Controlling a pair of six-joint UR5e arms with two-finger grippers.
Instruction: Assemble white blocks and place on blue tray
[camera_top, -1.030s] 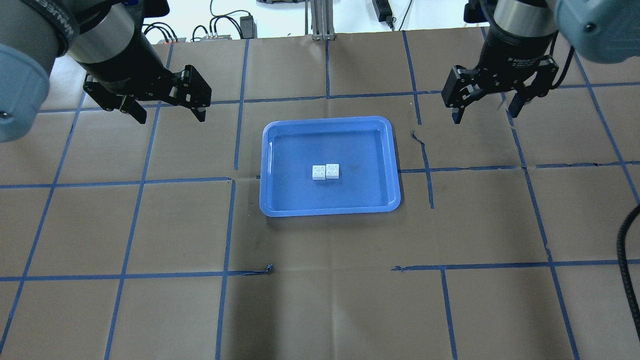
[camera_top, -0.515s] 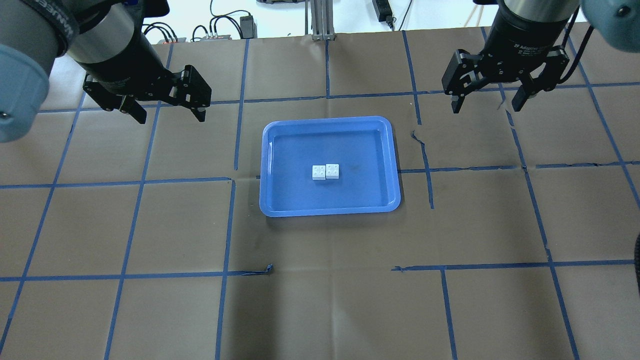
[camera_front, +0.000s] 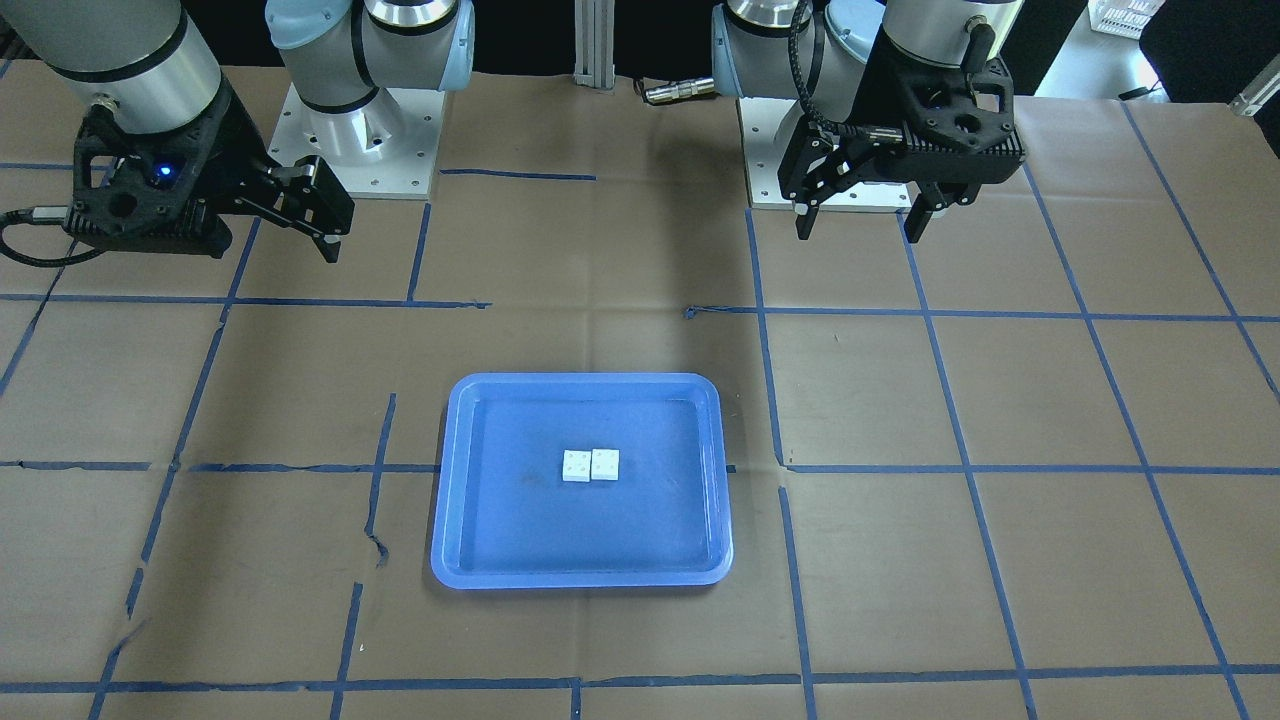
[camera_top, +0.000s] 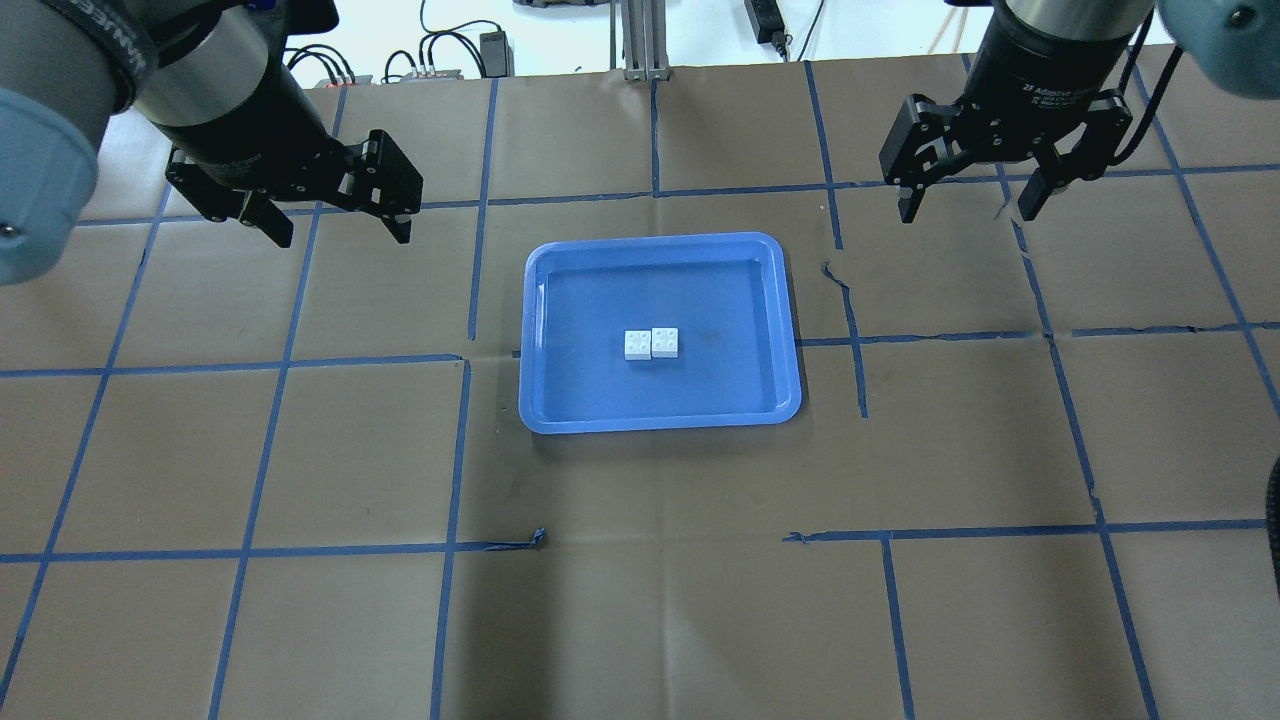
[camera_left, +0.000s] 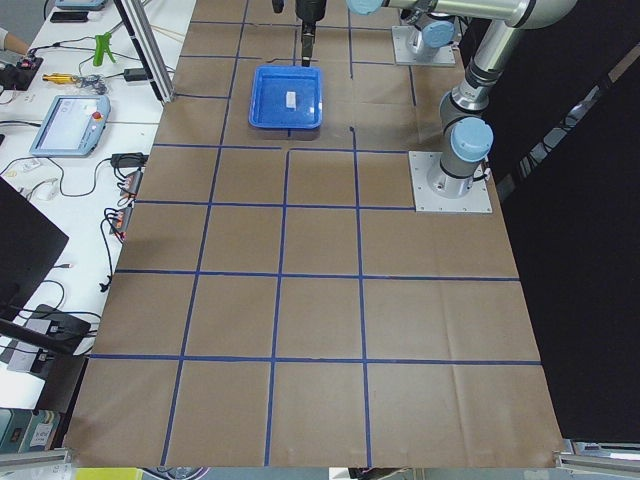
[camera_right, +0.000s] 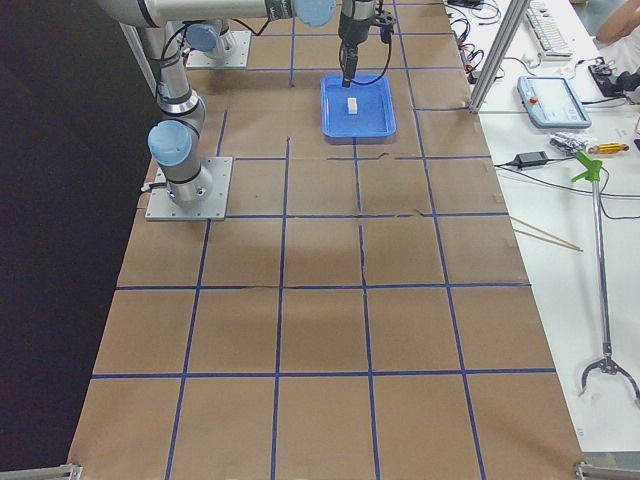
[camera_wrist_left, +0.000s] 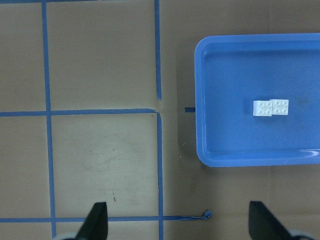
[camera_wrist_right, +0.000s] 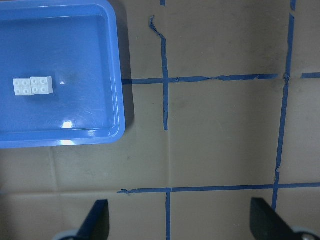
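brown table, blue tape grid, teach pendant

Only the two fingertips of the left gripper show in its wrist view, at the bottom edge; the rest is cut off. Ahead and to its right, the blue tray runs out past the picture's right edge. The right gripper likewise shows only its tips in its own view, and the tray, ahead and to its left, is cropped at the left edge. The white blocks lie edge to edge; whether they are locked together cannot be told. In both side views they are a white speck, studs unreadable.
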